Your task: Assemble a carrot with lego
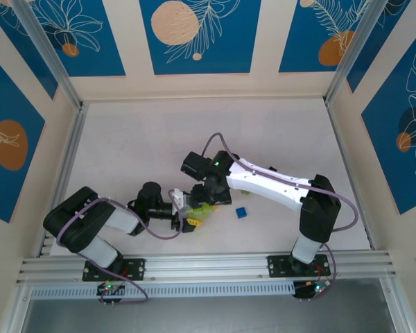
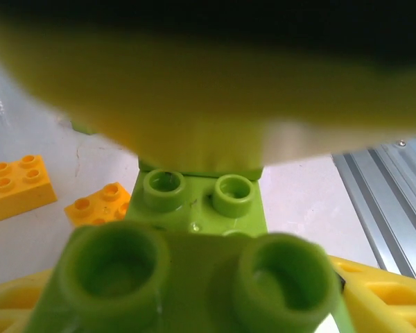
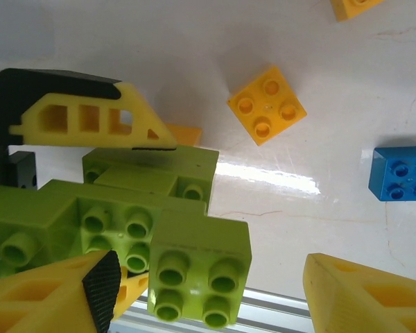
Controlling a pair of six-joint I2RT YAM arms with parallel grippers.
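A stepped clump of lime green lego (image 3: 125, 208) is held up off the white table between my left gripper's fingers, also visible from above (image 1: 202, 208). A lime two-by-two brick (image 3: 201, 274) sits on its near end. My right gripper (image 3: 208, 272) is open wide over that brick, its black-padded finger (image 3: 100, 281) just left of it and the other finger far to the right. My left gripper (image 2: 194, 298) holds the green clump (image 2: 194, 208) from the left. Its fingers (image 3: 90, 121) appear in the right wrist view.
Orange bricks lie on the table: one two-by-two (image 3: 267, 105), another at the top edge (image 3: 357, 7), and two more left of the clump (image 2: 17, 184) (image 2: 97, 205). A blue brick (image 1: 241, 212) sits to the right. The aluminium rail (image 1: 208, 265) runs along the front edge.
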